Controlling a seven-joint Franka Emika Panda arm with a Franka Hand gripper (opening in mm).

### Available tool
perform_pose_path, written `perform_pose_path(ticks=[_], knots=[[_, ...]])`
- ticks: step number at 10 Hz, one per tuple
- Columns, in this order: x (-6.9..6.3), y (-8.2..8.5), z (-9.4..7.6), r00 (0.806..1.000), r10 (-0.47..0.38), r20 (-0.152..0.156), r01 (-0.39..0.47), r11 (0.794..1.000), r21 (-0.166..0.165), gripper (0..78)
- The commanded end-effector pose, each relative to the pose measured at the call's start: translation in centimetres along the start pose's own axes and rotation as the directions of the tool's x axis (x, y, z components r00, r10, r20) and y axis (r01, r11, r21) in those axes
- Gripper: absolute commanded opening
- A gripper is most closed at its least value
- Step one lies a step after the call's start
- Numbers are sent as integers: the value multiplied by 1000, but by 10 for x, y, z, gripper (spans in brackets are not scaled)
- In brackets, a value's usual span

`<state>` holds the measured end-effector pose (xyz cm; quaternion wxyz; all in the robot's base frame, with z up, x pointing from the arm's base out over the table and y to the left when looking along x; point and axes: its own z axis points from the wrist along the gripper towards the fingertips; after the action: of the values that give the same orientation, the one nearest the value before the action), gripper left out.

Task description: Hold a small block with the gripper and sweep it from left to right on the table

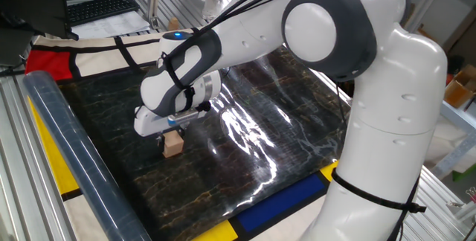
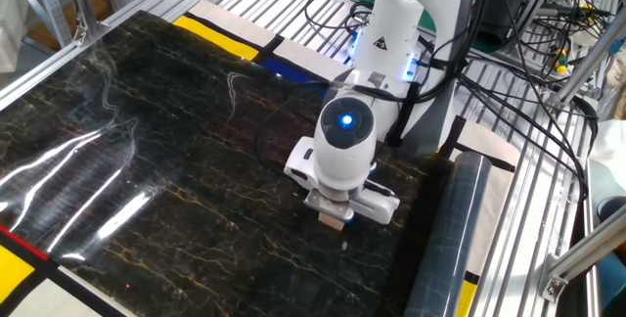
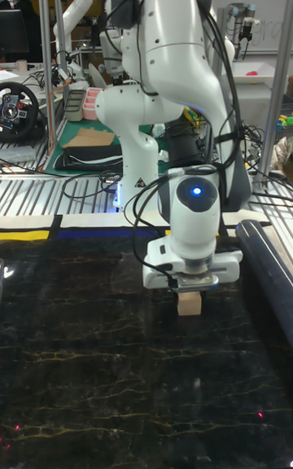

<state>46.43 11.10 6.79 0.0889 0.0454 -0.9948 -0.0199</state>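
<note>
Fingers [image 1: 169, 129] clamped on block [image 1: 173, 143], which sits under the gripper [image 3: 190, 285] w/ its base on or just above the table [image 1: 245, 159]; contact not clear. Block is near the rolled sheet [image 1: 67, 152] at one table edge. Grasp done; sweep looks mid-way, most of the table left to cross.
</note>
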Motion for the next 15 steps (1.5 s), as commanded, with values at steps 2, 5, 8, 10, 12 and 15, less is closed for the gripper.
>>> perform_pose_path(ticks=[2, 5, 8, 10, 12, 15], knots=[[15, -8, -19, 1000, 0, -12, 0, 1000, 29, 11], [16, -8, -19, 1000, -1, -13, 1, 999, 36, 11], [16, -6, -16, 1000, -2, -11, 2, 999, 36, 11], [18, -1, -12, 1000, -3, -2, 3, 1000, 11, 11], [22, 7, -3, 1000, 4, 3, -4, 1000, -6, 11], [21, 6, -4, 1000, -4, 5, 4, 1000, -14, 11]])
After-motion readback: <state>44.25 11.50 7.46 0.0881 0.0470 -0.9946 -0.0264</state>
